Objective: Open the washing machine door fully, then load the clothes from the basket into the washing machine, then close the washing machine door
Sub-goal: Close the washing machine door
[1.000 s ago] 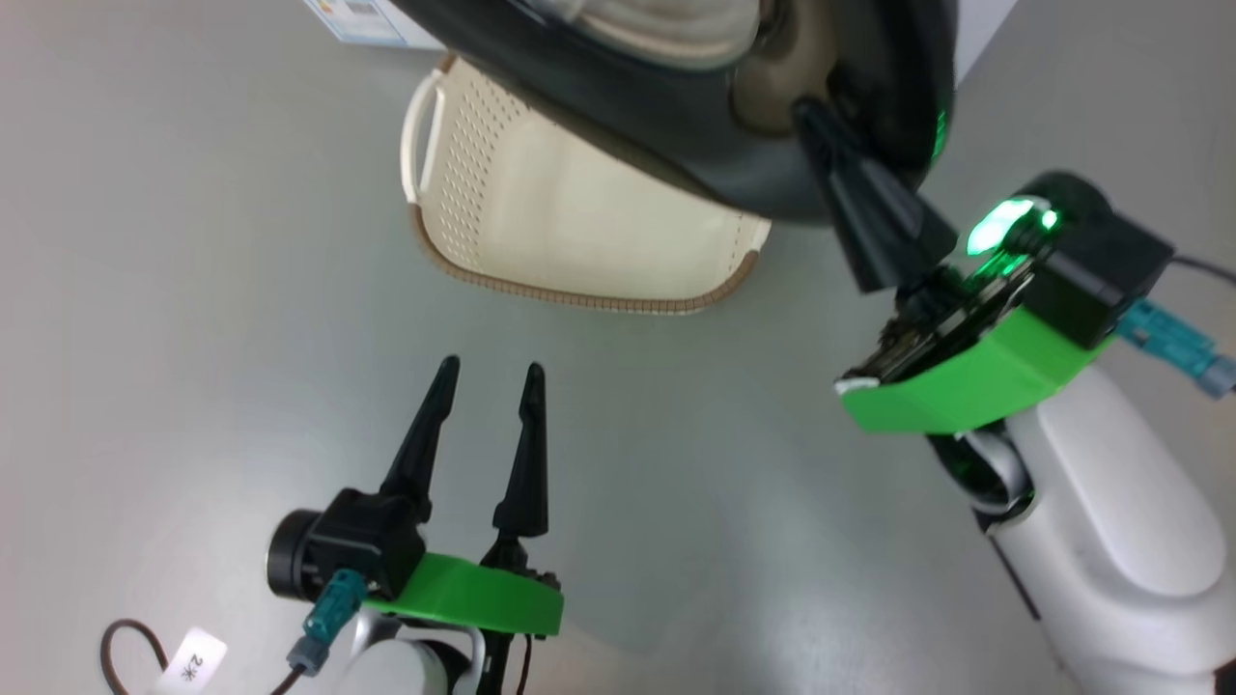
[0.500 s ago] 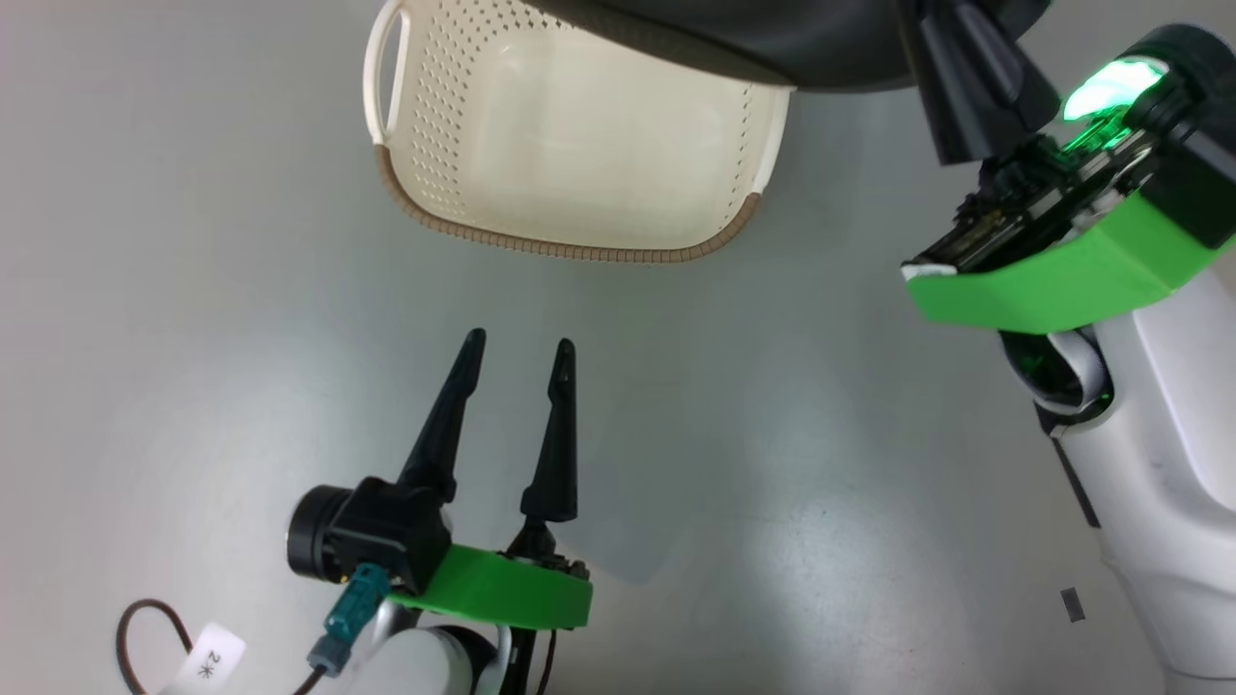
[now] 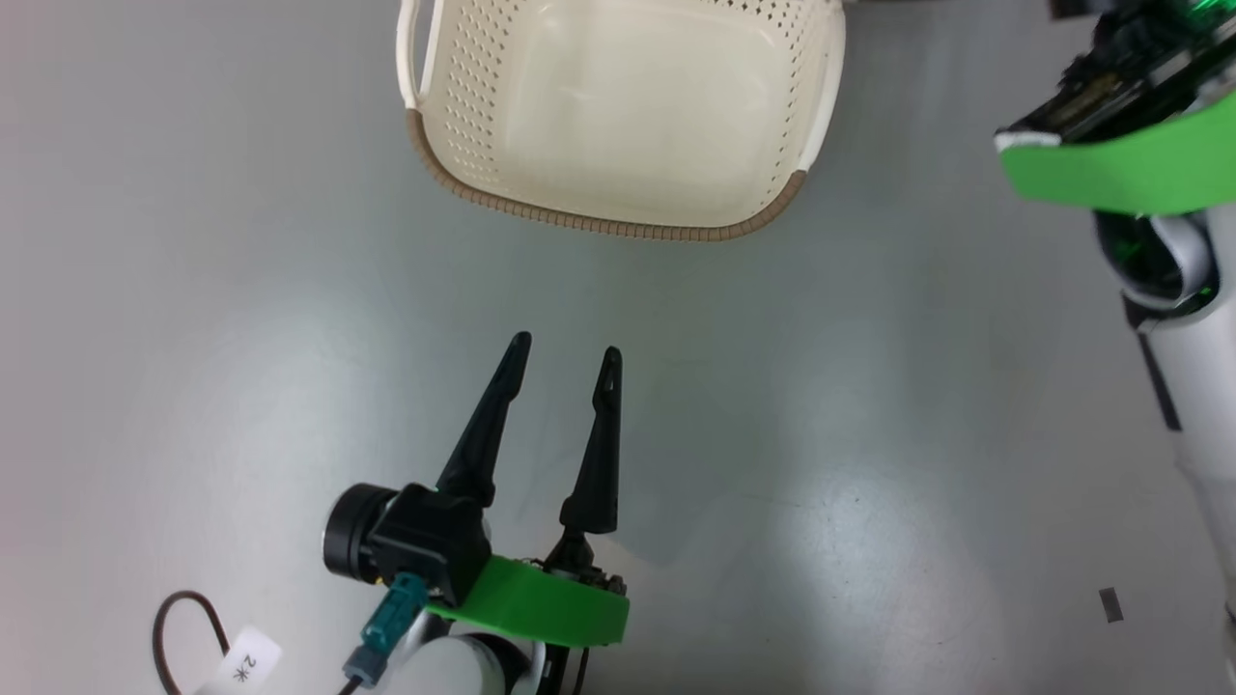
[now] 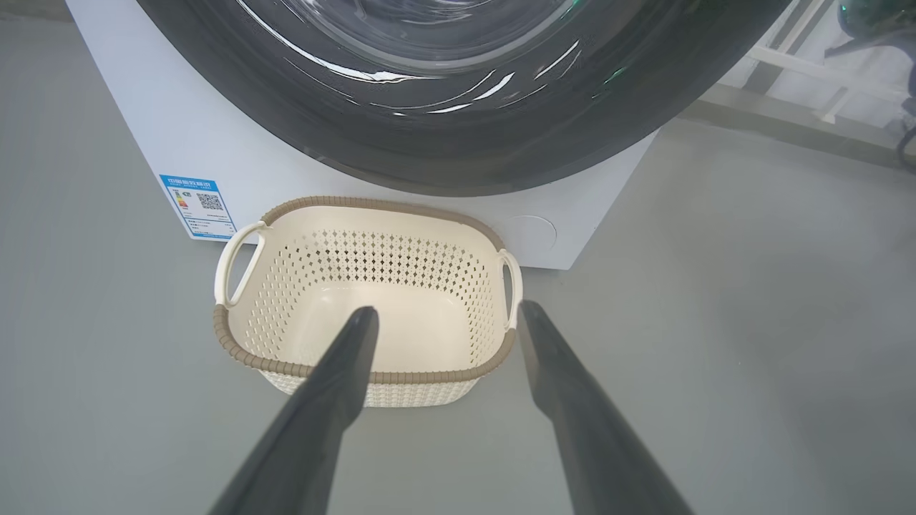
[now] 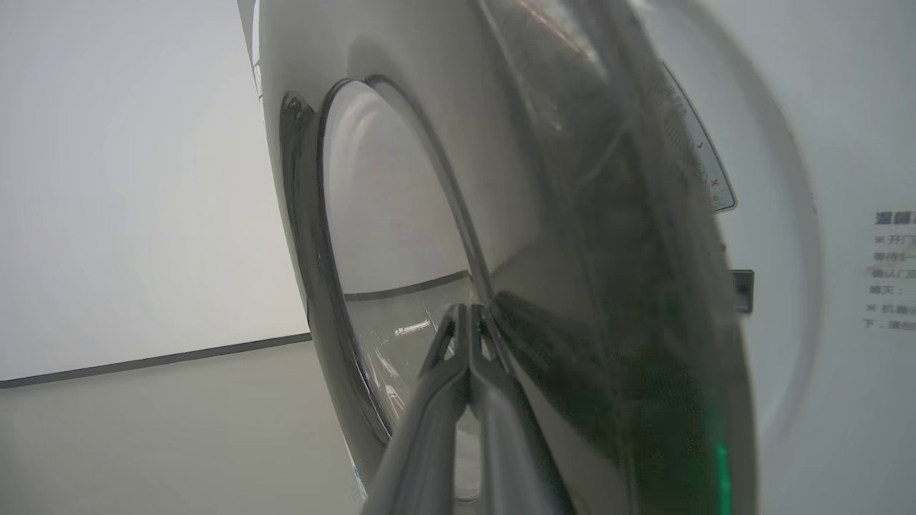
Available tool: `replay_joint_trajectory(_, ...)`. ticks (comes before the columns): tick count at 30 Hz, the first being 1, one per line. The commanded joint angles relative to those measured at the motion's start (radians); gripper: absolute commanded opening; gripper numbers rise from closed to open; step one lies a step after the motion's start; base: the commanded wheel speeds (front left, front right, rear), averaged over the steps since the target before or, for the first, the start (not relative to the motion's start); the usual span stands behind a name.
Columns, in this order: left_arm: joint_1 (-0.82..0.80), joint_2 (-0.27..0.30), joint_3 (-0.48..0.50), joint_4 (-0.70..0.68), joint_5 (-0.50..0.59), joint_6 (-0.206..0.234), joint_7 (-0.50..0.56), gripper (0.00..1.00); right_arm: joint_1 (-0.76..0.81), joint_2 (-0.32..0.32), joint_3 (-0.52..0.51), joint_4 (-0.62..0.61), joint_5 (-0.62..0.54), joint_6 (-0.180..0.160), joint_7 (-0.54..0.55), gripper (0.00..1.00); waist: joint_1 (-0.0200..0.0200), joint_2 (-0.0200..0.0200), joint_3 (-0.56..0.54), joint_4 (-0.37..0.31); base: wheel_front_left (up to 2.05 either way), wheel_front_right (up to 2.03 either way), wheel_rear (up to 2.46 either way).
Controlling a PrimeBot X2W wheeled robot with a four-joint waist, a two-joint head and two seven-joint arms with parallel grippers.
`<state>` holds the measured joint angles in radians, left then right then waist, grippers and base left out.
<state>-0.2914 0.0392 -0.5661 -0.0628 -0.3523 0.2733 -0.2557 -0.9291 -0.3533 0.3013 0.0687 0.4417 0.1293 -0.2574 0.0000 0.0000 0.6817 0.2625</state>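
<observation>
One washing machine [image 4: 207,136], top of left wrist view; one washing machine door [image 5: 572,322] centre of right wrist view, dead ahead of right tool [image 5: 469,309], fingers pressed together, tips on its glossy face; right arm nearer; latch state unclear; one basket [image 4: 436,376] mid-frame, bare inside; left tool [image 3: 566,346] spread, idle below it.

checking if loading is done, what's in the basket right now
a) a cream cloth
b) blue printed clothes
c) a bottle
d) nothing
d: the basket has its bare cream bottom and perforated walls in plain sight in the left wrist and head views, with nothing lying inside.
</observation>
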Motion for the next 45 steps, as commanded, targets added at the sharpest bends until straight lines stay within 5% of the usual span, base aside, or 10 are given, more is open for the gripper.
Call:
replay_joint_trajectory(1,0.0,0.011,0.021,-0.028,-0.009,0.009,-0.006,1.0,-0.014,0.002,-0.007,-0.019,0.005,0.001,-0.004,0.0,0.0,0.0,0.007,0.005,0.0,0.0,0.0)
replay_joint_trajectory(27,0.031,0.011,-0.043,-0.071,0.003,0.01,-0.006,1.0,-0.279,-0.145,-0.018,0.146,-0.03,0.001,-0.004,0.0,0.0,0.0,0.028,0.036,0.0,0.0,0.0)
replay_joint_trajectory(36,0.025,0.011,-0.054,-0.084,-0.003,0.017,-0.006,1.0,-0.392,-0.158,-0.041,0.321,-0.045,0.001,-0.004,0.0,0.0,0.0,0.031,0.035,0.0,0.0,0.0)
replay_joint_trajectory(45,0.013,0.011,-0.04,-0.071,-0.001,0.017,-0.006,1.0,-0.406,-0.154,-0.013,0.343,-0.049,0.001,-0.004,0.0,0.0,0.0,0.017,0.021,0.0,0.0,0.0)
